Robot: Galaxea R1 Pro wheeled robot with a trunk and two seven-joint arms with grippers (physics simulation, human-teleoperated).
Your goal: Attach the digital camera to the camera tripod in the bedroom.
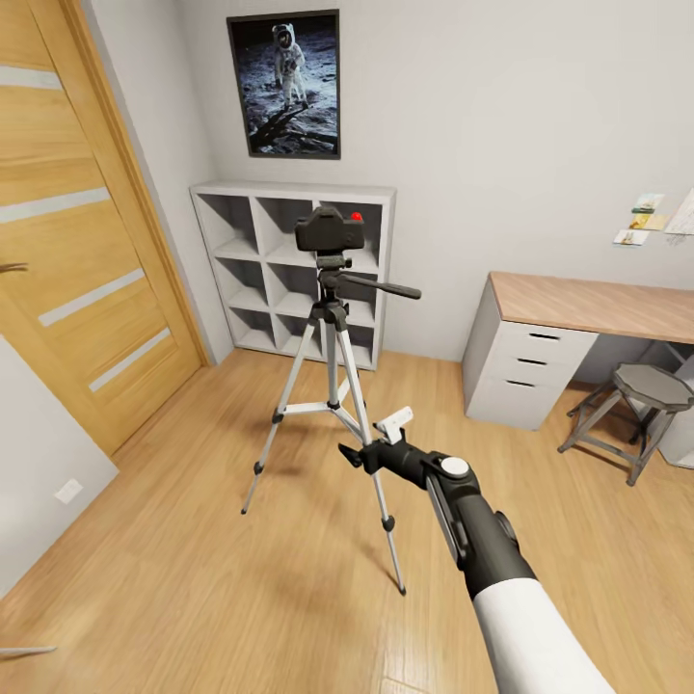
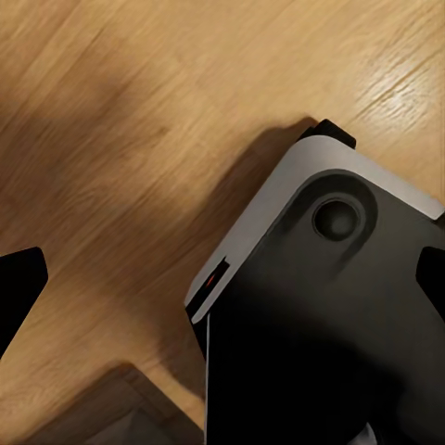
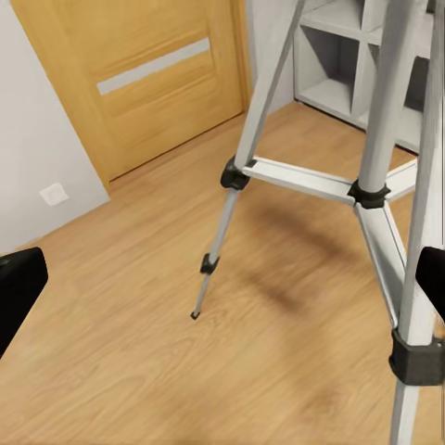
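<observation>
The right gripper (image 1: 381, 439) hangs low in front of the tripod (image 1: 331, 386), its fingers spread wide with nothing between them; the white mount of its wrist camera points up beside the near leg, apart from it so far as the head view shows. In the right wrist view the two dark fingertips sit at opposite edges, and between them are the tripod's silver legs (image 3: 243, 158) and the plank floor (image 3: 139, 334). The left gripper's (image 2: 222, 287) fingertips likewise sit far apart at the edges of its wrist view, holding nothing, over the floor and a grey-and-black part of the robot's base (image 2: 324, 306). One camera (image 1: 330, 230), black with a red dot on top, sits on the tripod's head, with the pan handle (image 1: 381, 285) sticking out toward the desk. The tripod stands on three legs on the floor before the white shelf (image 1: 294, 270), which shows nine cubes. There is one poster (image 1: 285, 84) above the shelf, one door (image 1: 77, 241) at the left, one desk (image 1: 588, 308) with three drawers, and one stool (image 1: 631, 405) beside it.
</observation>
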